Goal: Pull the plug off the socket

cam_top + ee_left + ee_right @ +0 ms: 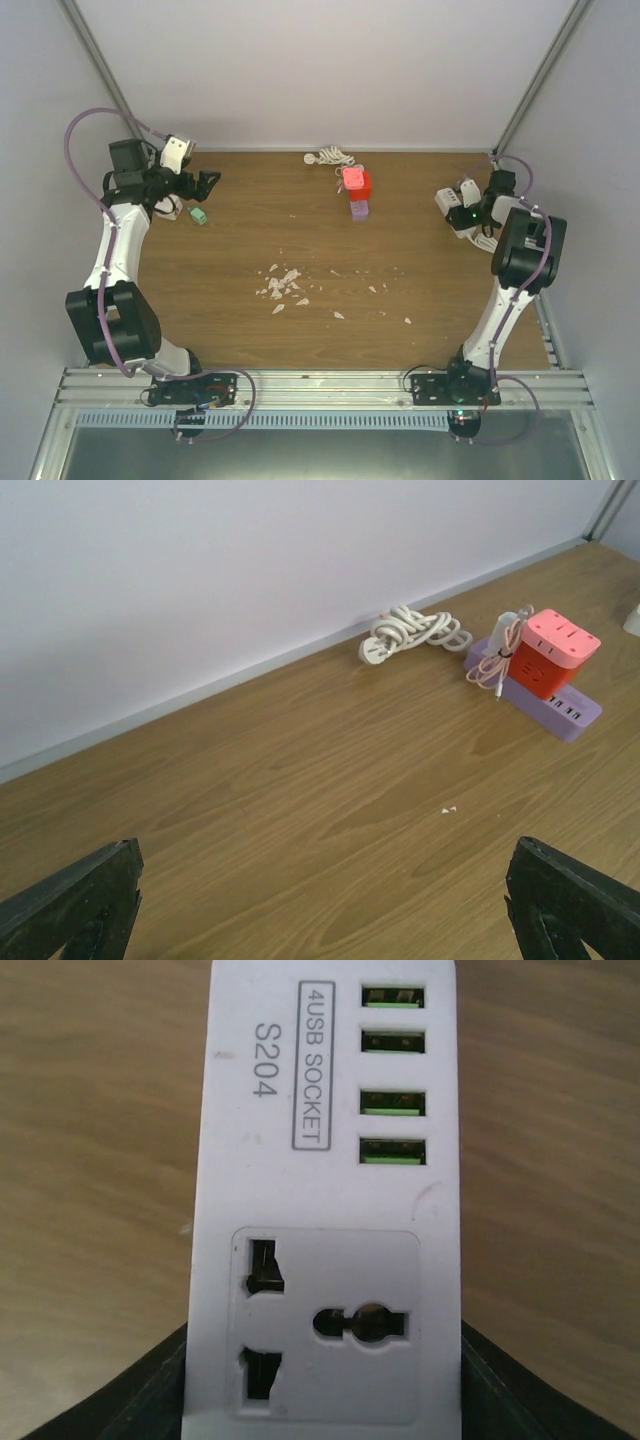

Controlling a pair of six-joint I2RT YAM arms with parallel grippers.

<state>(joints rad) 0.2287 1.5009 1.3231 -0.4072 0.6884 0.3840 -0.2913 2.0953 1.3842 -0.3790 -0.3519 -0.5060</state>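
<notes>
Brown wood grain over the table point(230, 300). Red-orange cube socket point(558, 650) atop a lilac strip point(560, 708); beyond it, a white coiled cord point(410, 635). Right of the cube, a white socket block point(325, 1210) with 4 green USB ports point(392, 1102) and grey lettering. Left of the cube, a teal plug point(198, 216).

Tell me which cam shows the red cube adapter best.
Left wrist: the red cube adapter sits on the purple strip, with its top outlets and one side clear. Top external shows it tiny, from above. Right wrist misses it; that view is filled by a white USB socket strip.
</notes>
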